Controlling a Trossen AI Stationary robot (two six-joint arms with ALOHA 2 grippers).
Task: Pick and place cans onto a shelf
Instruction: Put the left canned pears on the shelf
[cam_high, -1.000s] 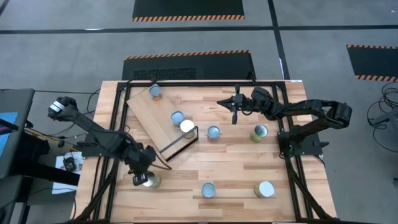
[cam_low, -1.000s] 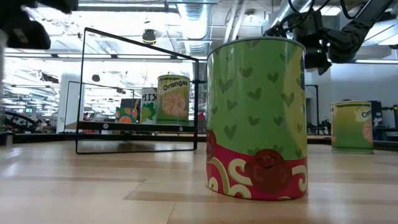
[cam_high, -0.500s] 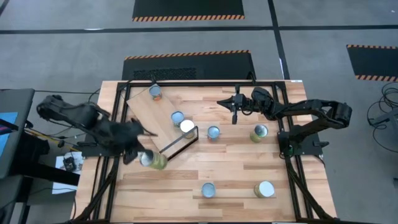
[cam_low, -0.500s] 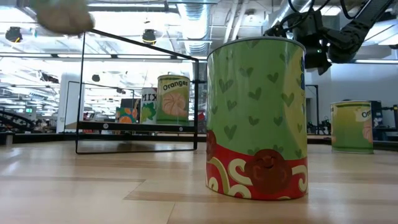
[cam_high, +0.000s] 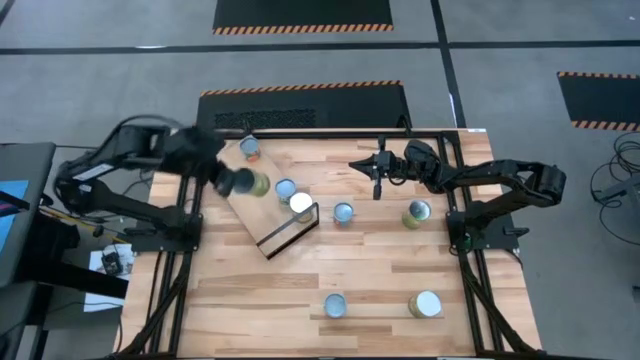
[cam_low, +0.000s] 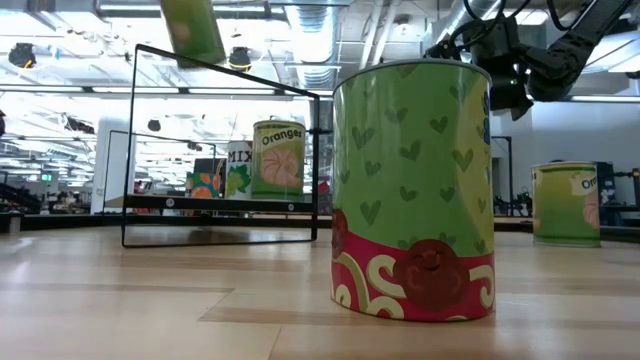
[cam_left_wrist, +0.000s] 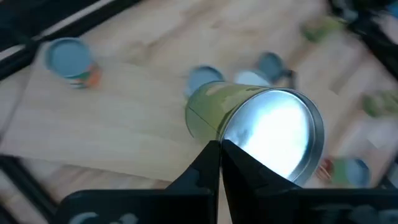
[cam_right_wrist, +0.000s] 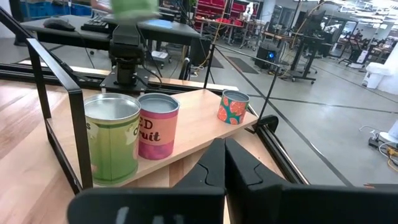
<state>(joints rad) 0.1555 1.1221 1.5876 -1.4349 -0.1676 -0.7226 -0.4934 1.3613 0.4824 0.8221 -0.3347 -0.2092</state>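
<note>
My left gripper hangs over the shelf, a pale plywood panel with a dark open frame at its near end, and is shut on a greenish can, which also shows high up in the low view. Three cans stand upright on the shelf panel. Several more stand on the table. My right gripper waits shut at the far right, pointing level toward the shelf and holding nothing. My left gripper has its two fingertips together at the rim of the can's shiny silver end; the fingers hide the exact hold. They slant down at the can from the table's left. The can hangs tilted beyond the fingertips, clear of the shelf.
The dark frame rails run along the table's left and far edges. The right arm's base stands at the right edge. Bare wood lies at the near left of the table.
My left gripper, shut on the can all along, has risen and swung from the table's near left corner toward the far edge, ending over the shelf. The can has been lifted clear of the table and tilted somewhat from upright.
</note>
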